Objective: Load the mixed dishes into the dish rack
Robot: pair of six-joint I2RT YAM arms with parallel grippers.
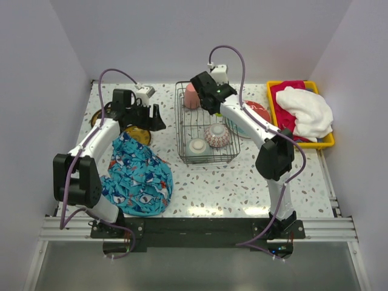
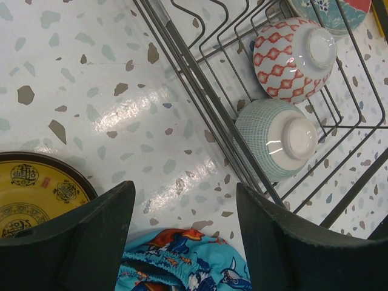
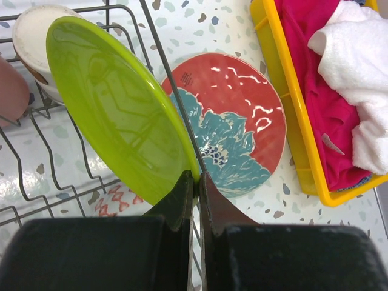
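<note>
My right gripper (image 3: 197, 177) is shut on the rim of the lime-green plate (image 3: 115, 103) and holds it on edge over the dish rack (image 1: 206, 124), at its right side wire. The teal-and-red plate (image 3: 233, 121) lies flat on the table just outside the rack. A pink cup (image 1: 191, 96), a cream cup (image 3: 36, 36), a red patterned bowl (image 2: 291, 57) and a mint bowl (image 2: 276, 142) sit in the rack, the bowls upside down. My left gripper (image 2: 185, 191) is open and empty, left of the rack, beside the yellow-olive plate (image 2: 33, 194).
A blue patterned cloth (image 1: 136, 173) lies at the front left, partly under my left gripper. A yellow tray (image 1: 300, 112) with pink and white towels stands at the back right, close to the teal-and-red plate. White walls enclose the table.
</note>
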